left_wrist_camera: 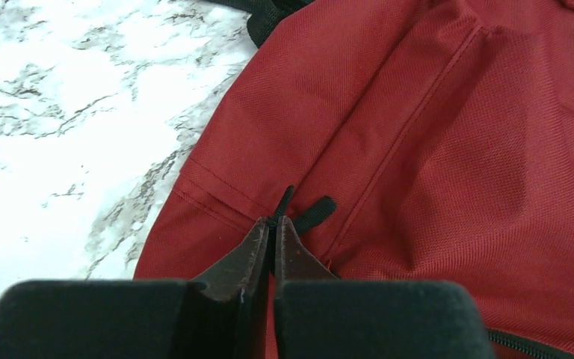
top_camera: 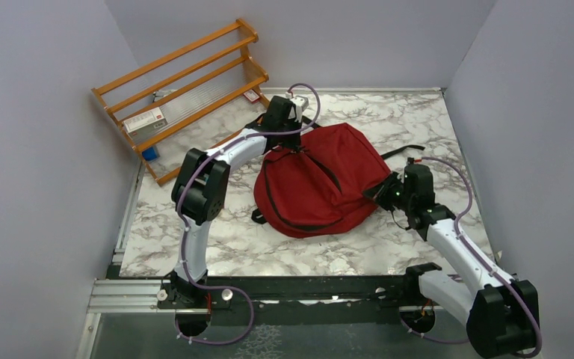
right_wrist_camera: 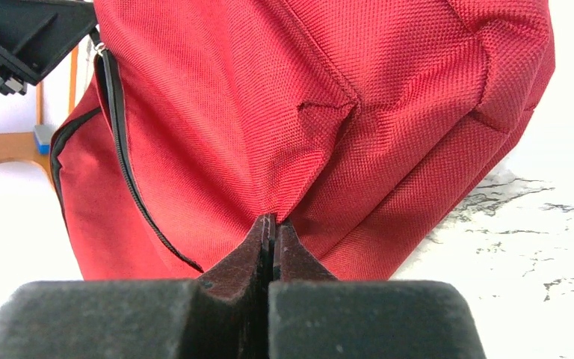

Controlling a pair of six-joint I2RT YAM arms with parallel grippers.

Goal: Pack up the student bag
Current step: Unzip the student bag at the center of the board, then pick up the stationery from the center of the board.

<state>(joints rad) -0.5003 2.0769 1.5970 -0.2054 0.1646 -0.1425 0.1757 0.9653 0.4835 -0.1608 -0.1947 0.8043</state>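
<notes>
Desk: white marble-pattern top, with pale grey walls on three sides. A wooden rack leans at upper left, and the items on its shelves are too small for you to identify.

Student bag: red, lying centre frame. Its interior is hidden from you. A black strap sticks out at its upper right.

Left tool: jaws together, pinching a black pull loop on the bag.

Right tool: jaws together, clamped on a fold of the bag's red fabric.

Top external: high above student bag, near side, facing down.
Wrists: close on its far and right edges; all views share it.
</notes>
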